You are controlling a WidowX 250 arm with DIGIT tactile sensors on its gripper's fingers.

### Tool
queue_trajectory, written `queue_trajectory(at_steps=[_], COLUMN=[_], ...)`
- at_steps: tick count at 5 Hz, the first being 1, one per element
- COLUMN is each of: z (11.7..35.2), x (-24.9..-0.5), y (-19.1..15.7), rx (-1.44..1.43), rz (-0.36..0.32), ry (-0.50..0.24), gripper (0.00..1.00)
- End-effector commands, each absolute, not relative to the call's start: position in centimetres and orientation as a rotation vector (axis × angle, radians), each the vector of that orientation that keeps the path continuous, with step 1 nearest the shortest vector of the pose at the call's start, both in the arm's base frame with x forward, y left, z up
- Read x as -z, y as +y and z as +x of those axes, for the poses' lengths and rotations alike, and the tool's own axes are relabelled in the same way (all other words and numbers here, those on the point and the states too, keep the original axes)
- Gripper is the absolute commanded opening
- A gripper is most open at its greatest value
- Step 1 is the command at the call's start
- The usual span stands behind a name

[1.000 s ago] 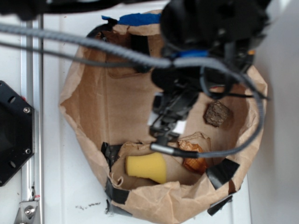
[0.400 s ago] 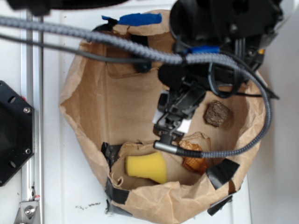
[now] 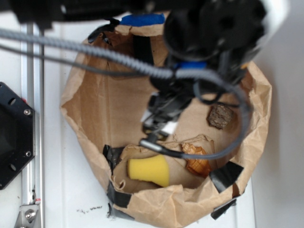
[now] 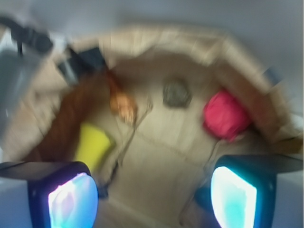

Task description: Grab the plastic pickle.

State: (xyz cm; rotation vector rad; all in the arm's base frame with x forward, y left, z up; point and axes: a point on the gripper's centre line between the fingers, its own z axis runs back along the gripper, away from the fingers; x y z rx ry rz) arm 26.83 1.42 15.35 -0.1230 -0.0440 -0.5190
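**Up and left of the pincer: a dark shape on the bag wall**

Up and to the left of the pincer in the exterior view, a dark, elongated shape stands against the inner wall of the paper bag. It looks like the plastic pickle, though blur and the arm above it keep me from being sure. It is apart from the fingers. The wrist view does not show it clearly.

The pincer is released: in the wrist view its two fingers stand wide apart at the lower corners, with the paper floor and, beside the right finger, a dark green object between them.

Ahead of the pincer and to its left in the wrist view lies the yellow sponge, with the brown ridged shell just beyond it. Straight ahead and further off sits a grey-brown rock; to the right of that is a red ball near the bag wall. In the exterior view the sponge and shell lie just below the pincer, and the rock is to its right. A grey braided cable crosses over the bag
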Motion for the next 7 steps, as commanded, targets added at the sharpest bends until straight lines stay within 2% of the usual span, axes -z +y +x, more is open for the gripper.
queue_trajectory(at_steps=[1,2,3,5,7], z=[25.0,24.7,23.2,20.7,20.5], x=[-12.4,-10.9,-9.5,-9.1,-10.1], y=[3.5,5.1,6.1,6.7,5.7], rx=[0.632,0.639,0.660,0.759,0.776], rz=[-0.028,0.024,0.060,0.082,0.064], ry=[-0.048,-0.021,0.025,0.067,0.046], gripper=[1.00,1.00,1.00,1.00,1.00])
